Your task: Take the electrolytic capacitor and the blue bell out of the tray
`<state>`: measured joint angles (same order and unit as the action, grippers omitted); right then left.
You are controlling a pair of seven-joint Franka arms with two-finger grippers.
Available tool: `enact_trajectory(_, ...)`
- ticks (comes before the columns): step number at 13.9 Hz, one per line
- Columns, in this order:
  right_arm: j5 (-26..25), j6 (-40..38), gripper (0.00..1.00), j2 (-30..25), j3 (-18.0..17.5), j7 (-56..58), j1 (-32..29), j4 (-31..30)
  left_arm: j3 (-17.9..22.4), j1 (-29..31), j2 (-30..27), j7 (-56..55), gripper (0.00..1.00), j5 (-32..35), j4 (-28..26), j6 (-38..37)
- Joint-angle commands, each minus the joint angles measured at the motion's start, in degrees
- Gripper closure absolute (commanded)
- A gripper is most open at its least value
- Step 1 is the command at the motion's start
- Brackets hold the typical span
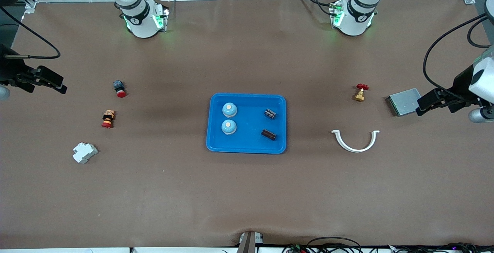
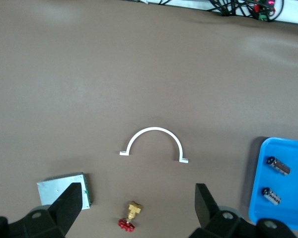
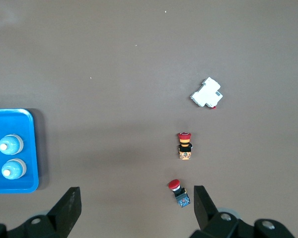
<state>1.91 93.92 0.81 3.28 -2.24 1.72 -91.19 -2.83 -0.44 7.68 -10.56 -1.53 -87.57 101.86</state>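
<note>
**Both hands open, tray partly filled**

I am holding my left gripper point(image 2: 136, 206) and right gripper point(image 3: 136, 206) wide open, empty, over the table's ends. The shallow blue plastic tray point(image 1: 247, 148) is sitting mid-table, carrying two blue bells point(image 1: 229, 110) and two dark capacitors point(image 1: 270, 113).

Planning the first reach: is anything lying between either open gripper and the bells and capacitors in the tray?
Nothing visible blocks either. The left gripper hangs over the grey box; the right gripper over bare table. The bells and capacitors lie uncovered in the tray.
</note>
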Motion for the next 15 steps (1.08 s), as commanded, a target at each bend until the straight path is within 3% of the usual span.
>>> enact_trajectory(1, 0.90, 0.47, 0.00, 0.51, 0.15, -0.23, 0.04, 0.31, 0.02, -2.71, 1.45, -5.07, 0.00, -1.11, 0.74, -0.79)
enact_trajectory(11, 0.90, 0.13, 0.00, 0.42, 0.15, -0.23, 0.22, 0.22, 0.02, -12.38, 8.13, -19.75, 0.00, -1.02, 1.27, 0.18)
enact_trajectory(15, 0.90, -0.05, 0.00, 0.25, 0.15, -0.23, 0.13, 0.22, 0.02, -15.89, 11.12, -35.02, 0.00, -1.02, 1.35, 2.89)
